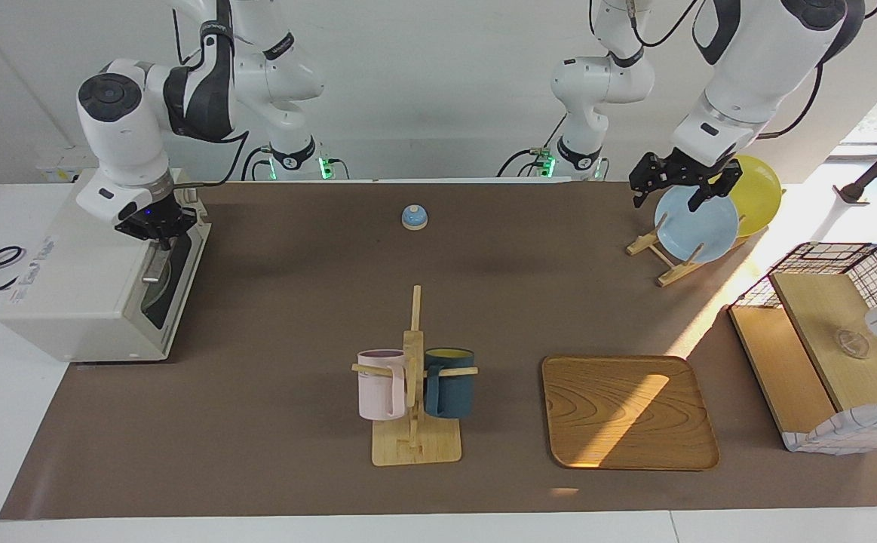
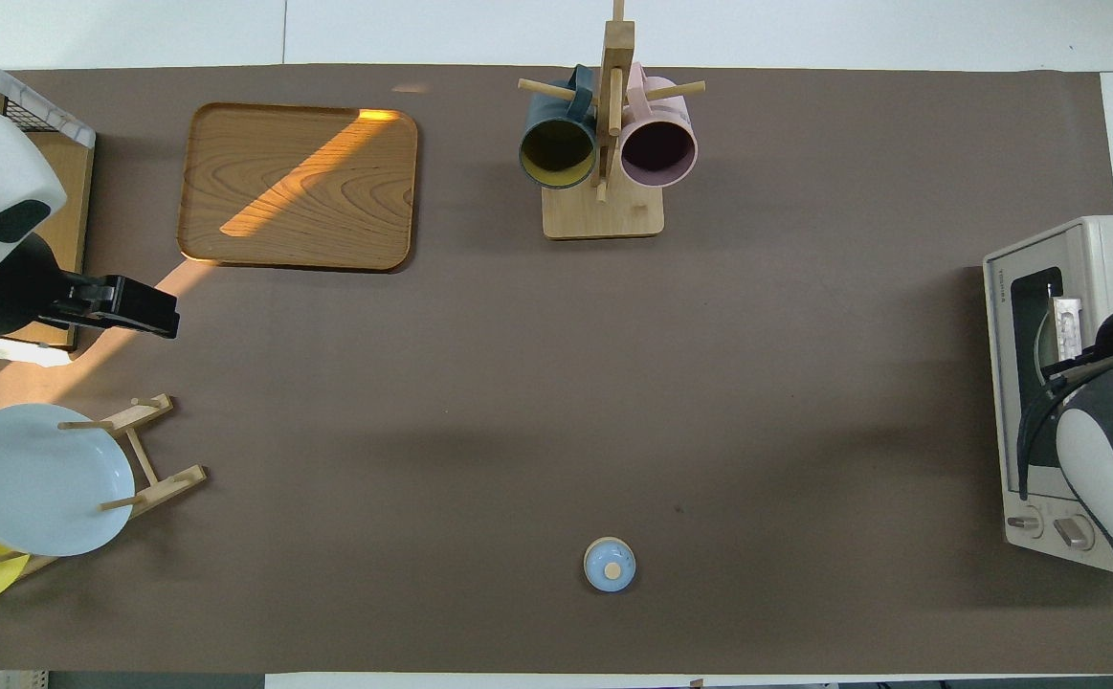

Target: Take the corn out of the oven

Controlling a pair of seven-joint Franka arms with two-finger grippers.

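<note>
Two risks are seen: right gripper (image 1: 163, 240), fingers pressed together at the oven (image 1: 99, 290) handle (image 1: 153, 265), may slip off; the corn is hidden; left gripper (image 1: 681, 188) waits, fingers spread.

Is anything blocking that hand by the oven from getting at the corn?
Yes: the oven door is closed, and no corn shows. The right hand, shut, is at the door's handle.
</note>
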